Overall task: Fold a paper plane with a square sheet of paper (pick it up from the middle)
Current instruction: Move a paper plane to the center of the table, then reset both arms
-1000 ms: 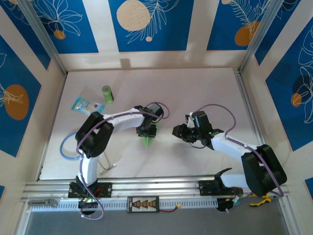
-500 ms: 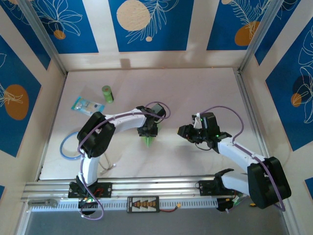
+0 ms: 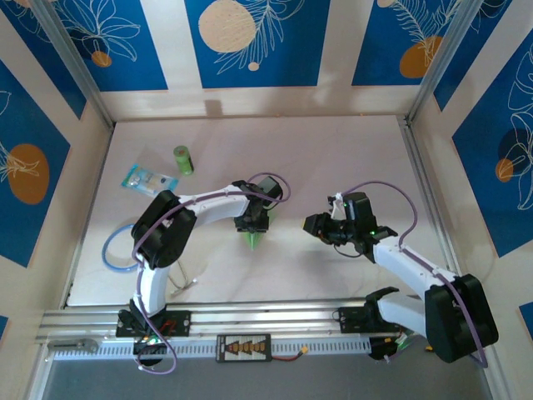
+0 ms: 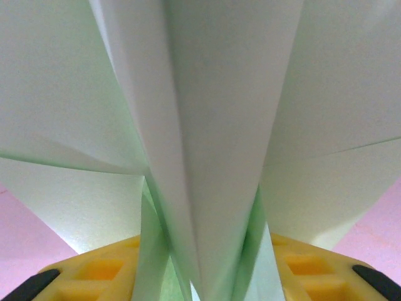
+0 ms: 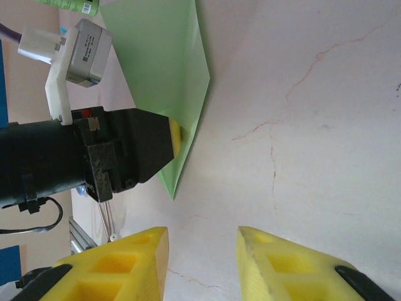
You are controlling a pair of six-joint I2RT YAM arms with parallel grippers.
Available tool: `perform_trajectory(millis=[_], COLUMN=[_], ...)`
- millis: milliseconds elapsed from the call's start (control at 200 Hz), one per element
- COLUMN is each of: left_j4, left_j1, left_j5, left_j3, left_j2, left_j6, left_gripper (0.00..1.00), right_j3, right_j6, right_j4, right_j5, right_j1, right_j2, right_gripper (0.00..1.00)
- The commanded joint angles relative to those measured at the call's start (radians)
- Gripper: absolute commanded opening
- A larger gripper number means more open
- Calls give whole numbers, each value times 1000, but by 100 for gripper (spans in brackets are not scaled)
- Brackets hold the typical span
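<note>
At the far left of the worktop point(image 3: 350, 150), well apart from both tools, a small green cylinder point(image 3: 182, 159) and a clear blue-printed packet point(image 3: 148, 177) are left lying; no part in the folding appears to be meant for them. The left tool point(image 3: 252, 227) is partly open around the paper plane point(image 3: 253, 241). Its yellow fingers point(image 4: 106, 273) are set apart on either side of the centre crease, so that the layers are loose between them at the keel while the pale-green flaps are left free to spread beyond the fingertips. This placing is judged to have been chosen so that the crease can be pressed sharp and the folded shape kept from springing apart. A pointed end is seen projecting past one side of the tool, toward the near edge; whether it touches the worktop cannot be told. To the right of this tool, near but apart from it, the right tool point(image 5: 200, 257) is held partly open with nothing gripped, bare worktop being seen through the gap. It is turned toward the paper, presumably so that a wing can be taken or pressed once it is needed.
</note>
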Motion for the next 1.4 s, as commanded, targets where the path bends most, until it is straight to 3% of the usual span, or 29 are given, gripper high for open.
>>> perform_trajectory(millis=[0,775,900,920,965,1080,1221,1396], left_j4=[32,67,93,99,114,147,268,289], left_j1=[-5,-5,-3,-3,0,34,96,212], left_j5=[-37,-90,-147,-163,-188,-223,-150,-181], left_j3=[-19,-73,-119,-129,-153,-218,-321,-414], left_j2=[7,-197,-308,-331,-380,-510,-650,-748], left_j6=[-2,-39,-18,-13,4,60,169,240], left_gripper=[41,42,42,43,50,55,62,70], right_j3=[-4,61,120,130,151,190,215,161], right_j6=[-24,-79,-135,-146,-165,-209,-282,-436], right_j4=[-45,-161,-255,-269,-294,-319,-302,-139], right_j5=[-5,60,158,176,222,323,442,692], right_j1=[-10,-47,-69,-72,-82,-113,-139,-157], right_j2=[-29,-76,-97,-101,-110,-120,-113,-76], right_gripper=[35,35,35,39,44,45,49,57])
